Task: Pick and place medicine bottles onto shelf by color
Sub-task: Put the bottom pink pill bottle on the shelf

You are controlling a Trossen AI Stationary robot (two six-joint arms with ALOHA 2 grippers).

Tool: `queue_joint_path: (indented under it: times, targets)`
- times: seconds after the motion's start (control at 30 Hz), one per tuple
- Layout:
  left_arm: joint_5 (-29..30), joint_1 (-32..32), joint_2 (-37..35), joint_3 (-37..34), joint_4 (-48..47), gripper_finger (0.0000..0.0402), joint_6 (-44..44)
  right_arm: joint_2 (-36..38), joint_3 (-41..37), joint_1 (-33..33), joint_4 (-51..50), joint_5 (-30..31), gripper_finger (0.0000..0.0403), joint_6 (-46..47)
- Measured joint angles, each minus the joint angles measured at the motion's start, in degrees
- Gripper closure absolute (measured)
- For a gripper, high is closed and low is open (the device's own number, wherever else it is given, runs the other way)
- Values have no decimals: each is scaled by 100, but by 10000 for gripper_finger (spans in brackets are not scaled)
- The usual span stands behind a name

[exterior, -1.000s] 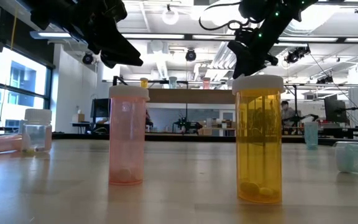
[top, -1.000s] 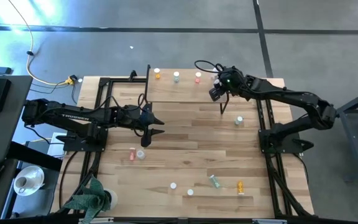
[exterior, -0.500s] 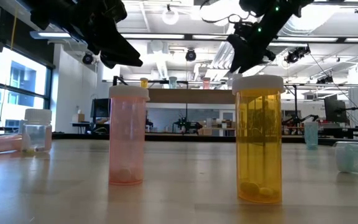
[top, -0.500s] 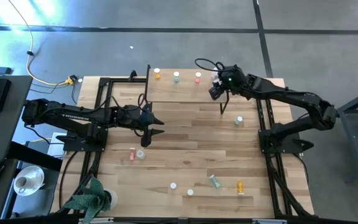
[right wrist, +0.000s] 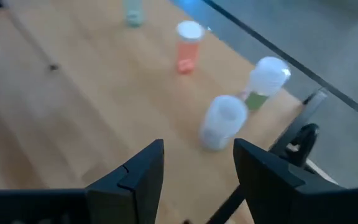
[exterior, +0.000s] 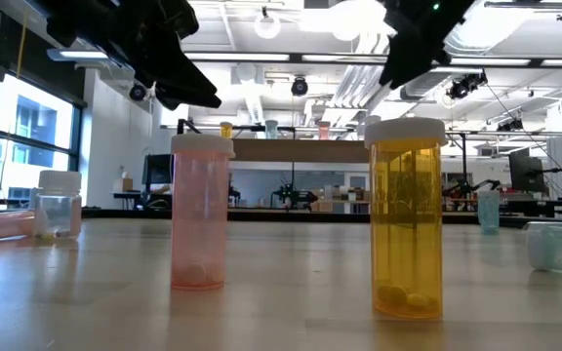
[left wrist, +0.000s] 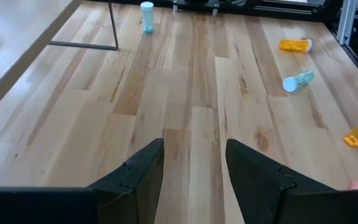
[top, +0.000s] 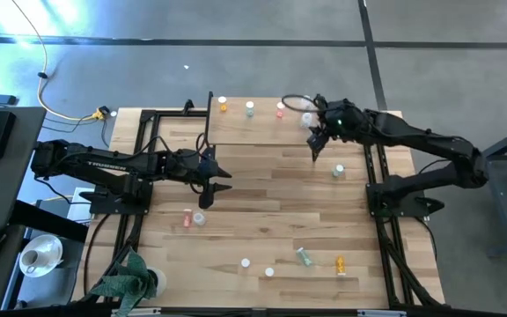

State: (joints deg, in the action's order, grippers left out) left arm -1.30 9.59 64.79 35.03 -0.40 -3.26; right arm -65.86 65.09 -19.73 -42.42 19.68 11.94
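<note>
High view: the right gripper (top: 315,139) hangs at the shelf's (top: 253,130) right end, near a clear bottle (top: 308,118); the left gripper (top: 219,180) waits mid-table.
Low view: a pink bottle (exterior: 201,213) and an orange bottle (exterior: 406,218) stand upright on the table (exterior: 281,292).
Left wrist view: fingers (left wrist: 143,168) parted, nothing held.
Right wrist view: fingers (right wrist: 143,167) spread and empty, the clear bottle (right wrist: 224,121) beyond them on the shelf.

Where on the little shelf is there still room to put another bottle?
The shelf has its bottles lined along the far edge: orange bottle, green bottle, pink bottle. The near half is bare wood. The right end is crowded, with a clear bottle and the right gripper, jaws open.
</note>
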Motion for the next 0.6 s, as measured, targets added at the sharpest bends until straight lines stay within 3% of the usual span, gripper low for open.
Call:
queue_joint_path:
  times: [0.3,0.6]
  targets:
    - [0,-138,0,0,-197,239,-254,686,-985,1273,175,619,219,657]
    - [41,-579,0,0,-197,239,-511,936,-1725,2304,1248,924,219,880]
